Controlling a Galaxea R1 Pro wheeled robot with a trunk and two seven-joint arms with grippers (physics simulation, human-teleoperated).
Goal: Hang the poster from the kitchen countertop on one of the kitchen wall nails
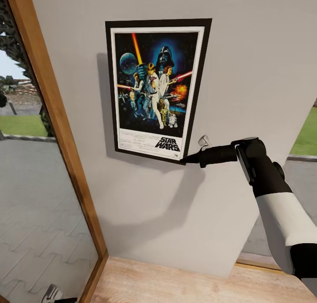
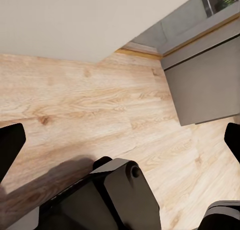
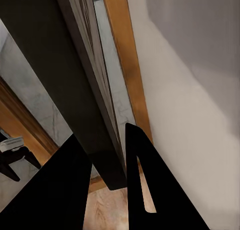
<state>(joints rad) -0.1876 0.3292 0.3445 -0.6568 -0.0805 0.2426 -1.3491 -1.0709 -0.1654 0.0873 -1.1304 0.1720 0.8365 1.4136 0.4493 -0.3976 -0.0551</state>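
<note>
**Poster held out from the wall**

Pale grey wall [image 1: 246,52] fills the scene ahead of me, with a wooden window frame [image 1: 57,127] off to the side and plank floor [image 1: 176,285] below. My right jaws [image 1: 187,158] are closed on the lower corner of the poster [image 1: 156,85], nearest the STAR WARS logo; my right wrist camera looks along the dark frame edge [image 3: 95,99] sandwiched between my two black fingers [image 3: 150,190]. From that grip the poster rises up and away from me, standing off from the wall, casting a shadow on its far side. My left jaws [image 2: 120,140] hang low over the floor, spread wide and holding nothing.
</note>
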